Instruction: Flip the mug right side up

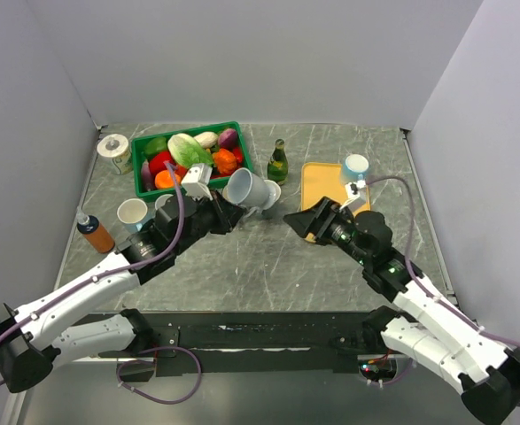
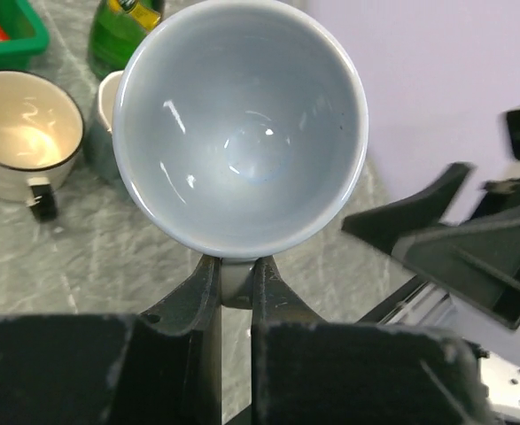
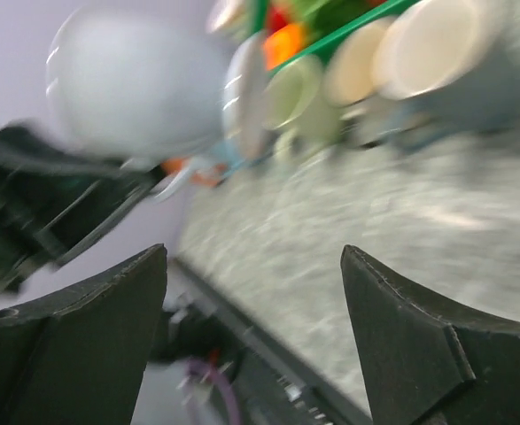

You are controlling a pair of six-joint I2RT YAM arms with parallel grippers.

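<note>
The mug (image 1: 244,188) is off the table, just toward 12 o'clock from the middle of the marble top. It lies tilted on its side, with its mouth turned toward 10 o'clock. The left gripper (image 2: 234,282) is pinched tight on what looks like the handle, at the mug's 6 o'clock in the left wrist view, where the pale inside of the bowl faces the camera. The right gripper (image 1: 306,221) hangs at 4 o'clock of the mug with a gap between them. Its fingers (image 3: 82,310) are spread wide and hold nothing, and its own view is smeared, so finer detail there cannot be read.

The step in hand is probably the roll to upright, and it belongs to the left wrist alone. Turn about the handle slowly until the rim is level and faces up. A handle pinch is narrow, so a quick twist could let the cup swing in the jaws.

Then pick the landing spot with care. A cream mug (image 2: 25,133) and the green bottle (image 1: 278,162) crowd the 12 to 1 o'clock side, and the vegetable basket (image 1: 137,177) sits at 10 o'clock. The bare stone toward 6 o'clock is the safer place to lower it. Let go only once the base sits flat.
</note>
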